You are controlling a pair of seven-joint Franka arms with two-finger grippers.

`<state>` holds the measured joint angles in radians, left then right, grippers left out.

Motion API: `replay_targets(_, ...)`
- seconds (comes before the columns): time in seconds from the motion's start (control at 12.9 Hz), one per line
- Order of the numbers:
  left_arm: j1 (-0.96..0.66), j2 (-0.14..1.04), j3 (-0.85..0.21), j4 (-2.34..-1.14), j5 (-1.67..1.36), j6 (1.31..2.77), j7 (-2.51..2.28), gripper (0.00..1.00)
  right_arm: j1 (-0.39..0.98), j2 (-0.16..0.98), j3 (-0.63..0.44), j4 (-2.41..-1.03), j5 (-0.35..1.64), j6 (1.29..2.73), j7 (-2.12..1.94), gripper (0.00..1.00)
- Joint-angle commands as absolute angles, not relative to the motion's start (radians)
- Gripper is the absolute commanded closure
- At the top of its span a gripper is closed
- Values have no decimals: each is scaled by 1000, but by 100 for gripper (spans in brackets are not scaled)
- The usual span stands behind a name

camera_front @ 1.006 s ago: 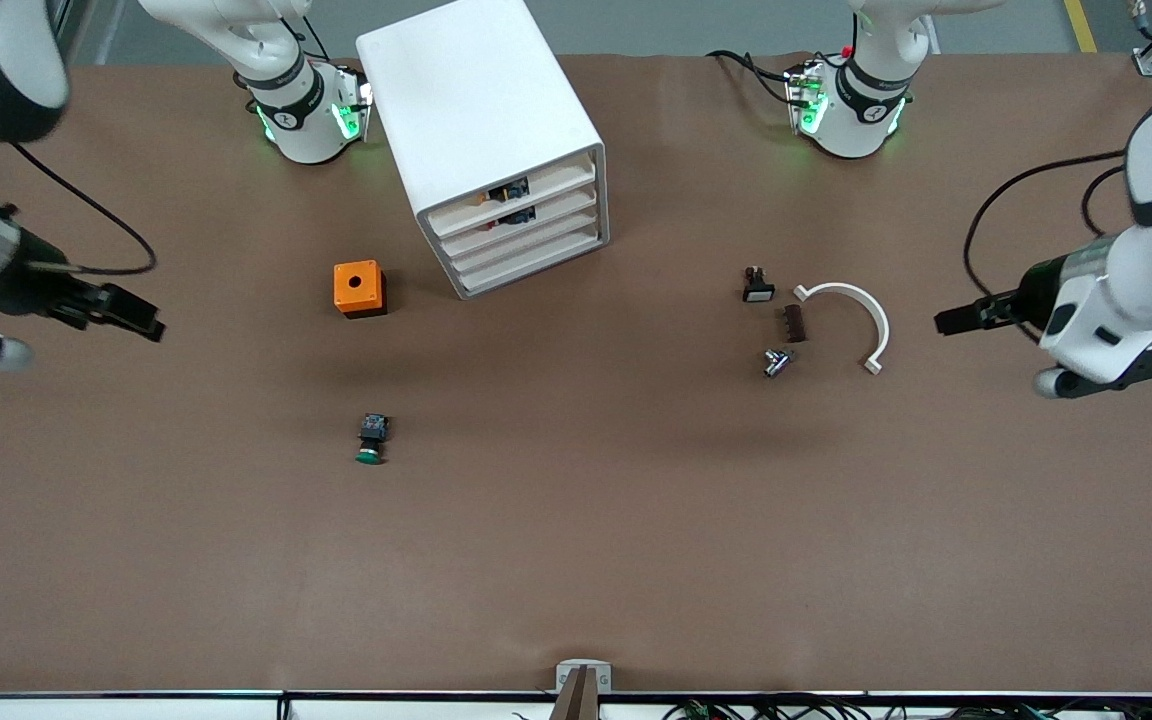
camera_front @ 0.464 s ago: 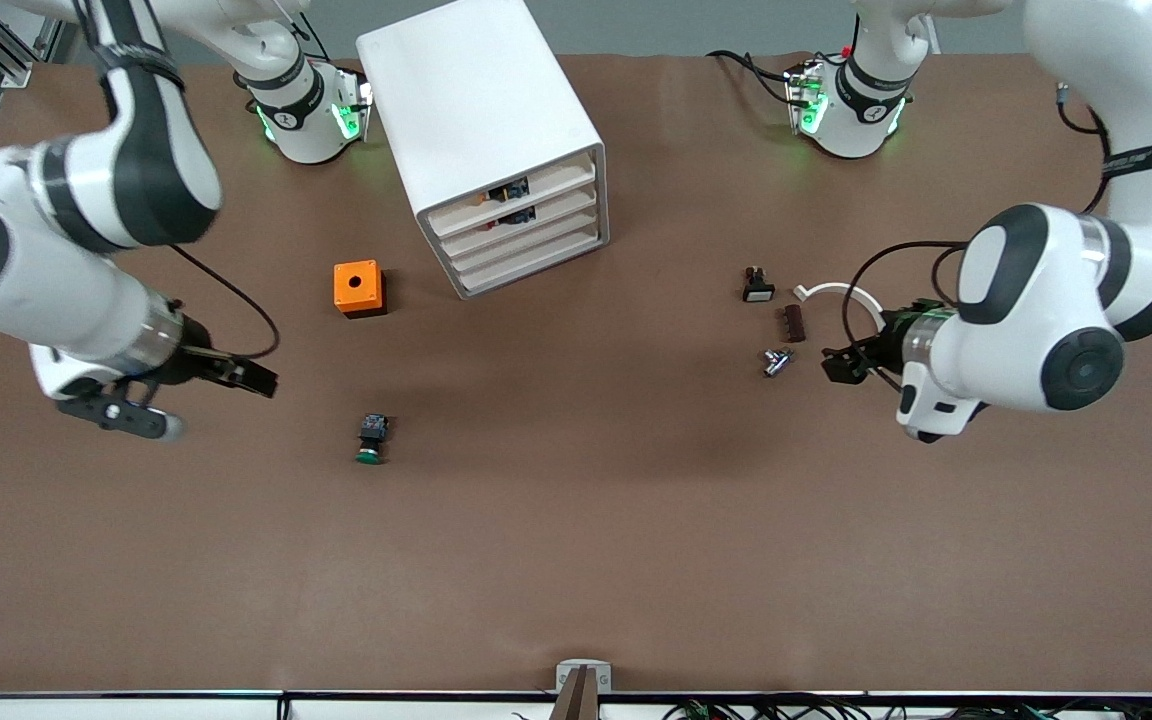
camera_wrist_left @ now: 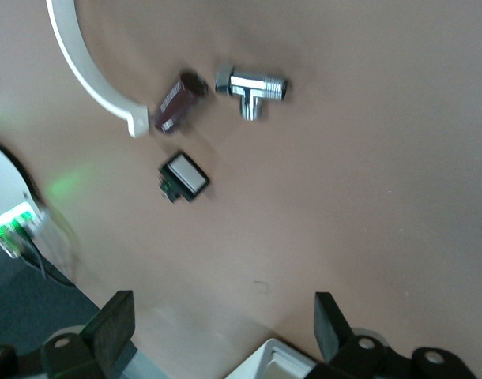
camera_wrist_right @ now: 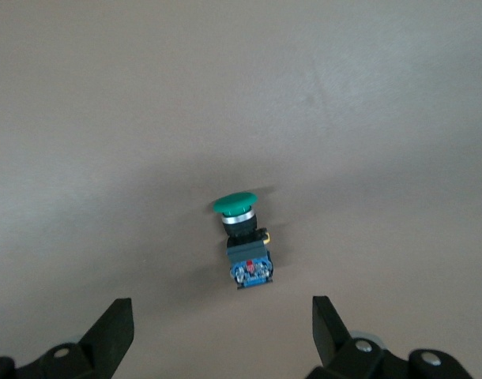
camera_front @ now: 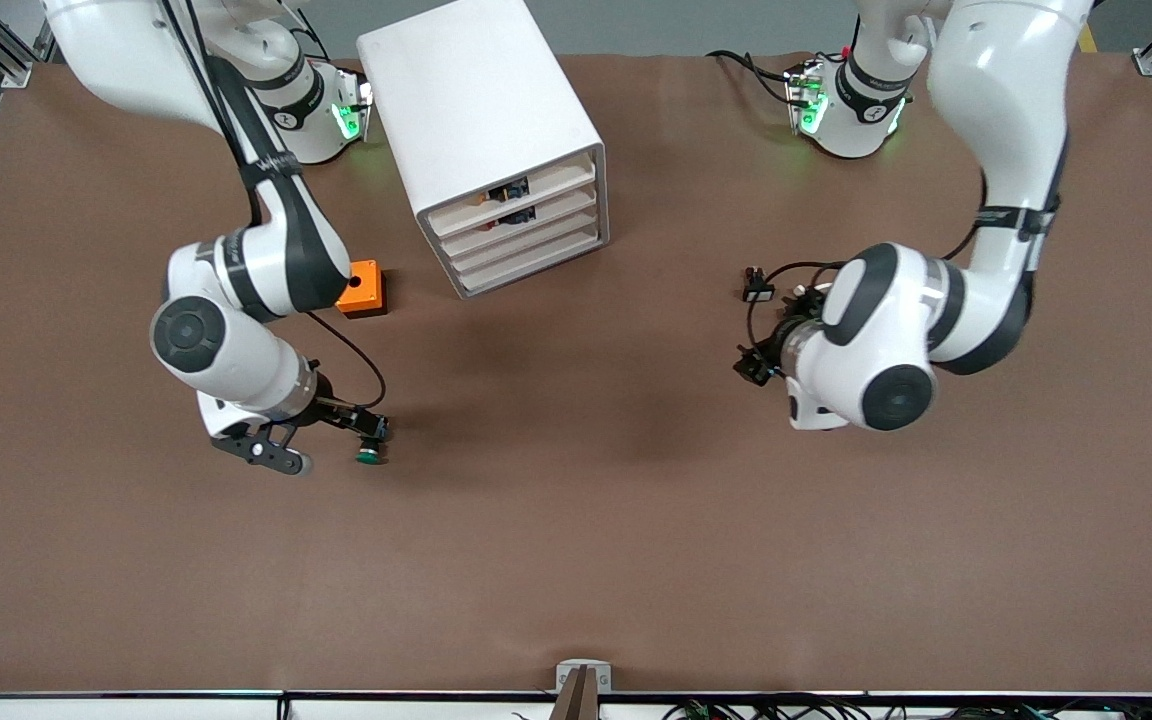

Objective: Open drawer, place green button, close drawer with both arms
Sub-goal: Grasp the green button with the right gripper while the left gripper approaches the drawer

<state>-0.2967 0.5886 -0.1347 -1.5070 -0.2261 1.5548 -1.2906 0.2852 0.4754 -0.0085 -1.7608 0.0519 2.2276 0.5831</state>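
Green push button: lying on its side on the bare brown table, toward the right arm's end, nearer the front camera than the orange cube; cap pointing at the front edge.
Right gripper: poised over the button's blue rear part, fingers spread wide in the right wrist view, nothing held.
Button, handling: judged light, rigid plastic; round cap likely to roll or slip, so best pinched across the squarer black body between cap and blue rear.
Left gripper: over the small parts near the left arm's end, fingers apart and empty; chrome tee fitting, white-capped button, brown block and white curved clip below it.
Third drawer: pushed in flush on the white cabinet, near the table's top edge, untouched.
Stage: judged early, pickup not yet made, drawer not yet opened.
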Motion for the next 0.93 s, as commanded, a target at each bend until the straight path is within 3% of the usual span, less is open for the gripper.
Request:
replay_targets(0.0,-379,675,-127,-1479,-239,1563,-1486,0,295,527,-17,-1767,23,2282,598,0)
replay_targets(0.54,-502,791,-129,-1477,-558,1687,-1931,1,275,632,-15,-1767,-37,2368,588,0)
replay_targets(0.85,-563,833,-127,-1474,-785,1749,-2109,16,288,655,-14,-1773,-28,2395,601,0)
